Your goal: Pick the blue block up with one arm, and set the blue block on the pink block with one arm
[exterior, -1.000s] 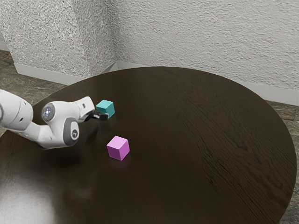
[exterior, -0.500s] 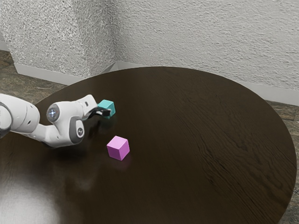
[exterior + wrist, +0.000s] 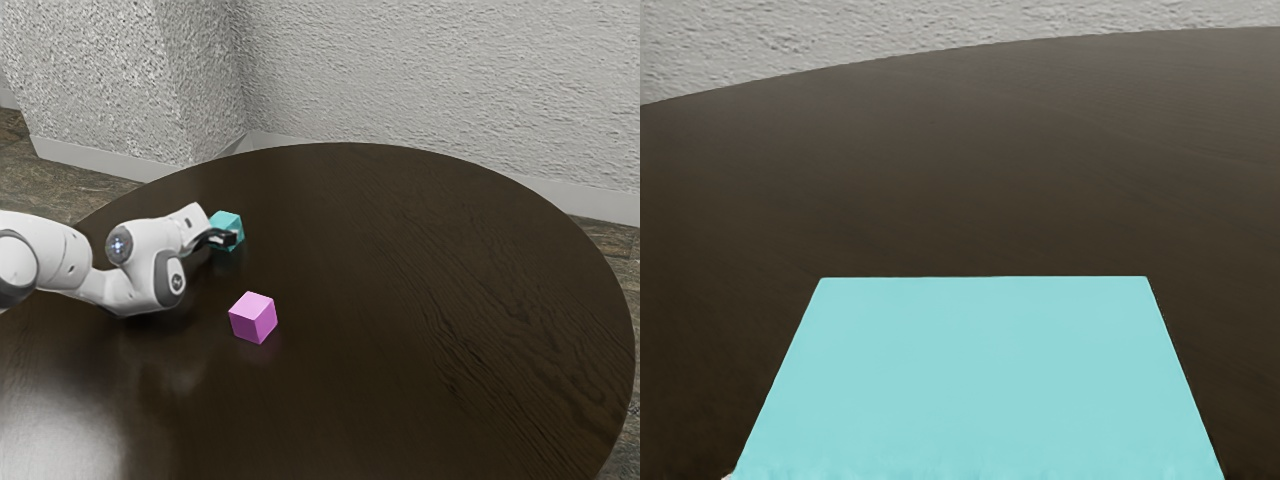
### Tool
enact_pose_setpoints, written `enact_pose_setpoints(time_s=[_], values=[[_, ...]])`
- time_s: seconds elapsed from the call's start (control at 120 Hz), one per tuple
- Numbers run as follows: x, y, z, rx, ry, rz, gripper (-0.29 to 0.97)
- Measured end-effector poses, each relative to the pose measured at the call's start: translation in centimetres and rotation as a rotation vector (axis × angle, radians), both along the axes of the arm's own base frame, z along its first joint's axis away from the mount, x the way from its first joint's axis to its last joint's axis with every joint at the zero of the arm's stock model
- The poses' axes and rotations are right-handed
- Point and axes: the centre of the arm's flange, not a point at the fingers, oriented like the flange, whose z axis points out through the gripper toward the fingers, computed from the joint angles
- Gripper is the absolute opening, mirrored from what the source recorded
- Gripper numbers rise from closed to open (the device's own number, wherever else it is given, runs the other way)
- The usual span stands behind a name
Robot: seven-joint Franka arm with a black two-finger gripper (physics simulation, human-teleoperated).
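Blue block (image 3: 229,223) rests on counter (image 3: 420,280), right at the hand (image 3: 225,240); cannot tell whether hand has closed on it. Pink block (image 3: 252,317) nearby, top bare. Lift and stacking both left.

Place: an indoor room in a simulator's render, staged as a robot test scene rather than a home or a shop.
Walls: rough grey-white plaster wall (image 3: 450,80), evenly lit, with a square pillar (image 3: 130,70) jutting out from it.
Skirting: a pale skirting board (image 3: 100,158) runs along the foot of the walls.
Floor: dark, mottled, stone-like floor (image 3: 60,190).
Furniture: one round table (image 3: 450,300) of dark wood grain, with a glossy sheen on its near side.
Machine: a white robot arm (image 3: 90,270) reaches over the table.
Props: a blue block (image 3: 229,222) and a pink block (image 3: 252,317), plain single-coloured cubes of the kind used in trials.
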Motion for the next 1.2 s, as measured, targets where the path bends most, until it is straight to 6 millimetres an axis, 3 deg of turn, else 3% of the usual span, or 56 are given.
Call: enact_pose_setpoints(time_s=[0.358,0.525,0.592,0.742,0.858,0.958,1.025,1.075,1.142,1.2], values=[[-0.3,0.5,0.0,0.018,0.001,-0.002,0.32],[-0.4,0.6,0.2,0.036,-0.002,-0.012,0.3],[-0.5,0.3,1.0,0.045,-0.004,-0.022,0.28],[-1.3,-1.0,3.9,0.08,0.001,-0.052,0.3],[-2.8,-3.6,7.1,0.159,0.036,-0.098,0.31],[-4.8,-5.9,9.1,0.198,0.071,-0.124,0.31],[-6.3,-6.5,11.2,0.231,0.078,-0.131,0.31],[-6.9,-6.4,13.5,0.283,0.067,-0.15,0.31],[-7.1,-6.9,18.3,0.354,0.069,-0.177,0.31],[-6.9,-8.6,22.8,0.377,0.106,-0.178,0.32]])
